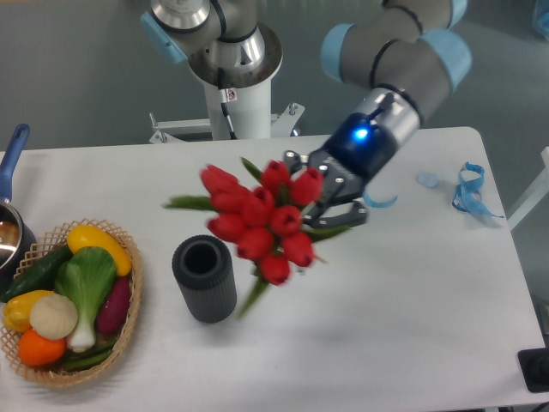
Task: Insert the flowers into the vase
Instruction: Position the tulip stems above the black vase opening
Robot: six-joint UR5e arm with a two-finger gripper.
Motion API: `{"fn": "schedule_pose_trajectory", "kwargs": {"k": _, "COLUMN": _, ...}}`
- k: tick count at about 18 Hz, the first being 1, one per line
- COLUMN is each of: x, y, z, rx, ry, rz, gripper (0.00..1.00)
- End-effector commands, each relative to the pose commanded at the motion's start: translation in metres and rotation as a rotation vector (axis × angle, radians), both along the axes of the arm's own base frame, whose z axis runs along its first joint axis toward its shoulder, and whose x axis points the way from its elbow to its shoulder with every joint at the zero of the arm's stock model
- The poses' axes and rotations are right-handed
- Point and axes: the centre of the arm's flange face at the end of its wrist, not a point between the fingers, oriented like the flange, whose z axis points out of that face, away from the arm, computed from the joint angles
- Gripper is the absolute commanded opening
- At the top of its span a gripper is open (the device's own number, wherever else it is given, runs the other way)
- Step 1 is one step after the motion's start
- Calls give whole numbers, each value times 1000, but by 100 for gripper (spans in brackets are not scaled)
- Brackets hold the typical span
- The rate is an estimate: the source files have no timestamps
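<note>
The flowers, a bunch of red tulips with green leaves, hang in the air above the table, heads toward the left. My gripper is shut on their stems at the right end of the bunch. The vase, a dark grey ribbed cylinder with an open round mouth, stands upright on the white table, below and to the left of the bunch. One leaf tip reaches down close beside the vase's right side. The stems inside the gripper are hidden.
A wicker basket of toy vegetables sits at the front left. A saucepan with a blue handle is at the left edge. Blue ribbon scraps lie at the back right. The arm's base stands behind the table.
</note>
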Motion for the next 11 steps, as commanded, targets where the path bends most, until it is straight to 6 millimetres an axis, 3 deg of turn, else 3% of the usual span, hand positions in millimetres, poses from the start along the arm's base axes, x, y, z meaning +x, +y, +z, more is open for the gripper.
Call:
{"fn": "schedule_pose_trajectory", "kwargs": {"k": 4, "x": 15, "y": -4, "z": 19, "rx": 25, "ry": 10, "rz": -10, "gripper": 13}}
{"fn": "schedule_pose_trajectory", "kwargs": {"k": 7, "x": 49, "y": 7, "z": 25, "rx": 35, "ry": 13, "rz": -63, "gripper": 13}}
{"fn": "schedule_pose_trajectory", "kwargs": {"k": 11, "x": 66, "y": 19, "z": 20, "rx": 31, "ry": 4, "rz": -100, "gripper": 13}}
